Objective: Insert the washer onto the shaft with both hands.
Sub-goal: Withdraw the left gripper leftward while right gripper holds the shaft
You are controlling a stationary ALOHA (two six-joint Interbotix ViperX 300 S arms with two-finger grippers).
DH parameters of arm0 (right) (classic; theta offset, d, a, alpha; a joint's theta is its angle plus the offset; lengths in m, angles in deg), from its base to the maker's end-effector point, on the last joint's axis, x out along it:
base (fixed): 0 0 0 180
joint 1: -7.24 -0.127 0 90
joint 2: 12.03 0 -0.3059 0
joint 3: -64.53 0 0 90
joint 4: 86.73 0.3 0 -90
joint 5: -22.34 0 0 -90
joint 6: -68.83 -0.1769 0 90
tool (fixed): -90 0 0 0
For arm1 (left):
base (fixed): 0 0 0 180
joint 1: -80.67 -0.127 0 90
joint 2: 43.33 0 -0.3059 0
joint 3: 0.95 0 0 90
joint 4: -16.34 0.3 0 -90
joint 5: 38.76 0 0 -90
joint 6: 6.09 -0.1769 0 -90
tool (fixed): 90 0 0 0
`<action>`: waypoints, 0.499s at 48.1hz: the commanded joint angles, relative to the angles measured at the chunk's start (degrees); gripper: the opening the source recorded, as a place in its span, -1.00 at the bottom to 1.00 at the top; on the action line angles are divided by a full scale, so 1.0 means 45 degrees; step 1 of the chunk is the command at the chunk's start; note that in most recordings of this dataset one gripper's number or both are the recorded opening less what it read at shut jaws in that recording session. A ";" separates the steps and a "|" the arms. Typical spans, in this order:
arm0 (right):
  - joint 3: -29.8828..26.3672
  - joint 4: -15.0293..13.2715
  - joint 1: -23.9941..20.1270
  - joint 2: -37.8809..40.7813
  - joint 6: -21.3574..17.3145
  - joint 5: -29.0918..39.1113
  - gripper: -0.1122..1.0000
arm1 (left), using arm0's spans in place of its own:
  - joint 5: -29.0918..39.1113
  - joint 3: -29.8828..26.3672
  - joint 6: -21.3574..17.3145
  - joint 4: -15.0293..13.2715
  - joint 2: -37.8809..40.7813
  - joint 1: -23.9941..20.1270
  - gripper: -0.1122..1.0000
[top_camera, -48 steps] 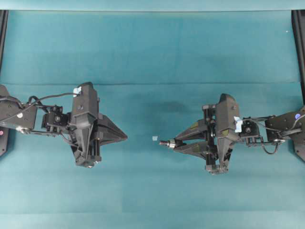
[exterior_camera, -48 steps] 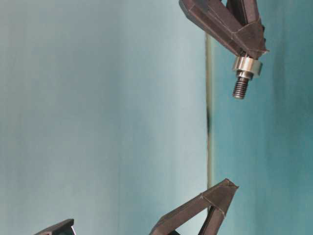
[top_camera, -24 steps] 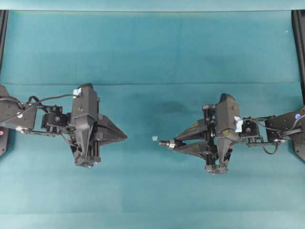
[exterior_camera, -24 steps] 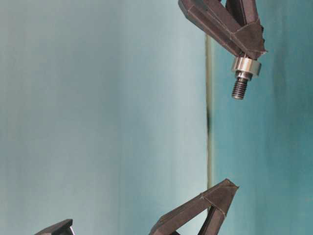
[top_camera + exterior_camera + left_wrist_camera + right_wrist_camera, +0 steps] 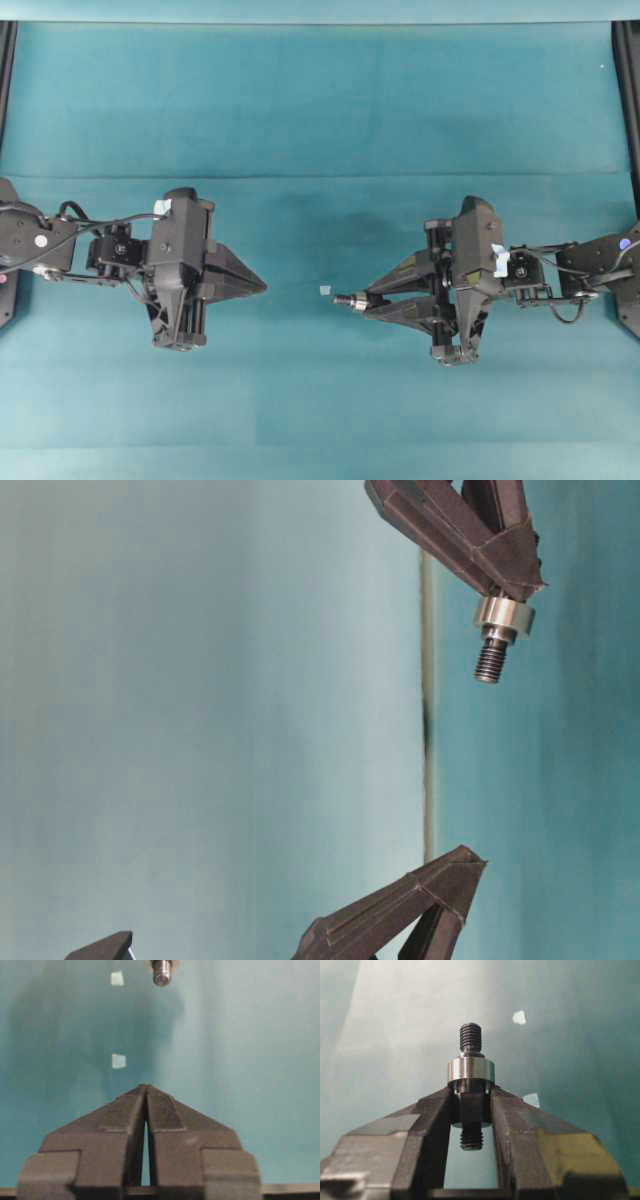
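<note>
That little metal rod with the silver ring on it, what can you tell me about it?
The short dark-grey stepped metal shaft has threaded ends and a blocky middle. The black right gripper clamps that middle, holding it level above the teal table. A shiny silvery ring, the washer, sits around it against the fingertips. The free threaded tip points toward the left gripper.

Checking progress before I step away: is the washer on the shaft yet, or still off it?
On. The washer rings the shaft, just beyond the fingertips of the right gripper clamping the shaft.
</note>
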 commanded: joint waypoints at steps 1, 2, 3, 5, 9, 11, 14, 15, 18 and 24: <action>-0.0117 0.0000 -0.0039 -0.0195 -0.0137 -0.0078 -0.80 | -0.0039 -0.0195 -0.0039 0.0020 -0.0156 0.0020 -0.58; -0.0117 0.0000 -0.0059 -0.0195 -0.0137 -0.0078 -0.80 | -0.0039 -0.0195 -0.0039 0.0020 -0.0156 0.0020 -0.57; -0.0117 0.0000 -0.0059 -0.0195 -0.0137 -0.0078 -0.80 | -0.0039 -0.0195 -0.0039 0.0020 -0.0156 0.0020 -0.56; -0.0117 0.0000 -0.0039 -0.0176 -0.0137 -0.0078 -0.80 | -0.0039 -0.0195 -0.0039 0.0020 -0.0156 0.0020 -0.53; -0.0117 0.0000 -0.0039 -0.0195 -0.0137 -0.0078 -0.80 | -0.0039 -0.0215 -0.0020 0.0020 -0.0137 0.0020 -0.47; -0.0117 0.0000 -0.0059 -0.0195 -0.0137 -0.0078 -0.80 | -0.0039 -0.0215 -0.0020 0.0020 -0.0137 0.0000 -0.43; -0.0117 0.0000 -0.0039 -0.0176 -0.0137 -0.0078 -0.80 | -0.0039 -0.0215 0.0000 0.0020 -0.0137 0.0000 -0.35; -0.0117 0.0020 -0.0039 -0.0195 -0.0137 -0.0059 -0.80 | -0.0039 -0.0234 0.0000 0.0020 -0.0137 0.0000 -0.32; -0.0117 0.0020 -0.0059 -0.0176 -0.0137 -0.0078 -0.80 | -0.0039 -0.0234 0.0020 0.0020 -0.0137 0.0020 -0.22; -0.0117 0.0000 -0.0059 -0.0195 -0.0137 -0.0078 -0.80 | -0.0039 -0.0234 0.0020 0.0020 -0.0137 0.0000 0.05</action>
